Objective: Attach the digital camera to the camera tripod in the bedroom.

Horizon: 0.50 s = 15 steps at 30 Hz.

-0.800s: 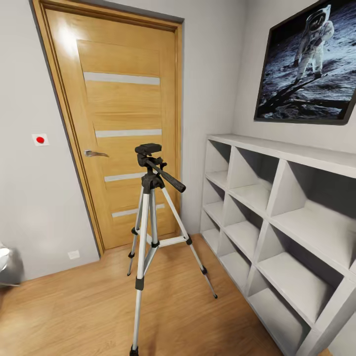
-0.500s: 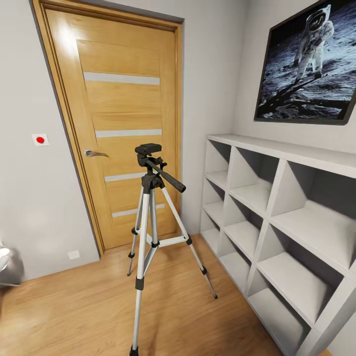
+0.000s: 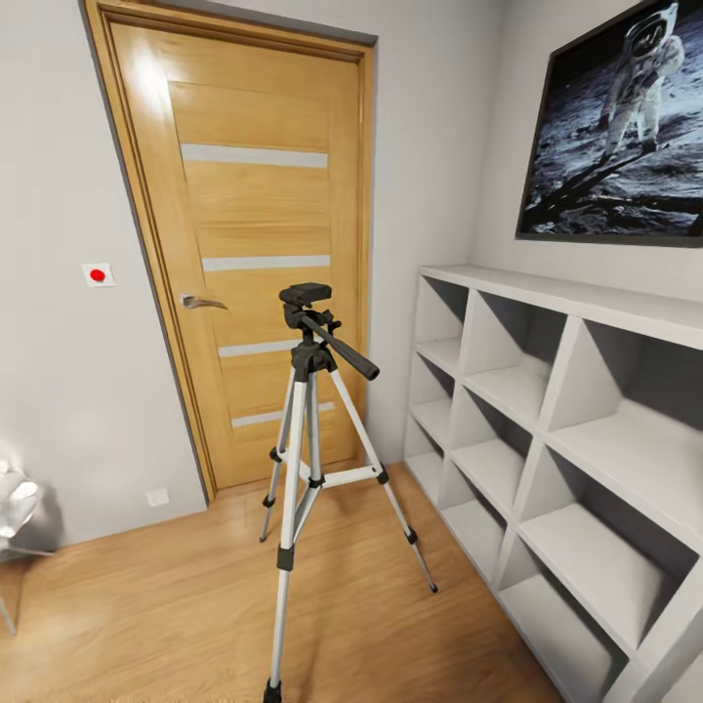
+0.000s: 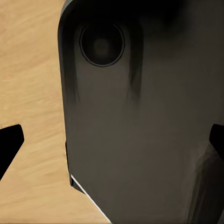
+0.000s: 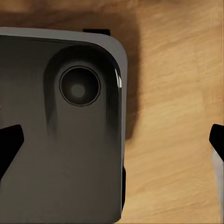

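Observation:
The camera tripod (image 3: 310, 391) stands on the light wood floor in front of the oak door (image 3: 259, 244). Its thin silver legs are spread, and its black head (image 3: 305, 294) is bare on top. Its long black lever (image 3: 342, 350) points down to the right. The digital camera is out of view. In the left wrist view my left gripper (image 4: 112, 144) is open, its black fingertips (image 4: 9, 144) wide apart with nothing between them. My right gripper (image 5: 112, 144) is open the same way. Both hang over a dark grey rounded body (image 4: 140, 116) and the floor.
White cube shelving (image 3: 547, 439) runs along the right wall under the astronaut picture (image 3: 625, 127). A small white plate with a red dot (image 3: 97, 275) sits on the wall left of the door. A shiny grey object (image 3: 15, 508) shows at the left edge. Bare floor (image 3: 146, 605) surrounds the tripod.
The whole head view has shifted a little to the right, so the camera has moved. The tripod, door and shelving keep their places relative to each other.

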### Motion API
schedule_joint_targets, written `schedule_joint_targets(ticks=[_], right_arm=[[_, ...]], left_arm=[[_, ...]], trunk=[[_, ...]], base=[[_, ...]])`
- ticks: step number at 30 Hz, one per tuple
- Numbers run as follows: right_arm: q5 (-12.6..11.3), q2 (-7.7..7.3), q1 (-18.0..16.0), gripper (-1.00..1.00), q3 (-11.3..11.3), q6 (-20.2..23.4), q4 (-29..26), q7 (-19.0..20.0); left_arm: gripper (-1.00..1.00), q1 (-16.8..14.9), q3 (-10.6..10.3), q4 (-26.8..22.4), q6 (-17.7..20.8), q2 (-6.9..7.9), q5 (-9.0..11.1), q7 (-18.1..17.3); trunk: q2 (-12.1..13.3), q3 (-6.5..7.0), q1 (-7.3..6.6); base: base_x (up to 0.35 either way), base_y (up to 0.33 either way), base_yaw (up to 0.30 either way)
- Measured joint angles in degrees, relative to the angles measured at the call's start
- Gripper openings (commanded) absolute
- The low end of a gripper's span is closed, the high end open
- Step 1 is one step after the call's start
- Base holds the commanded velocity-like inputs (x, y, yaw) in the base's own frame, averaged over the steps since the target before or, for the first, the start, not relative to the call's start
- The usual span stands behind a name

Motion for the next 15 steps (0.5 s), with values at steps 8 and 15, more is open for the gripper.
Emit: schedule_joint_targets(ticks=[8,15], right_arm=[[0.00,0.00,0.00,1.00,0.00,-5.03,0.00,0.00],[0.00,-0.01,0.00,1.00,0.00,-5.13,0.00,0.00]], left_arm=[[1.00,0.00,-0.03,0.01,0.00,0.01,0.00,0.00],[1.00,0.00,-0.07,0.02,0.00,0.01,0.00,0.00]], trunk=[[0.00,0.00,0.00],[0.00,0.00,0.00]], base=[[0.000,0.000,0.284],[0.000,0.000,0.287]])
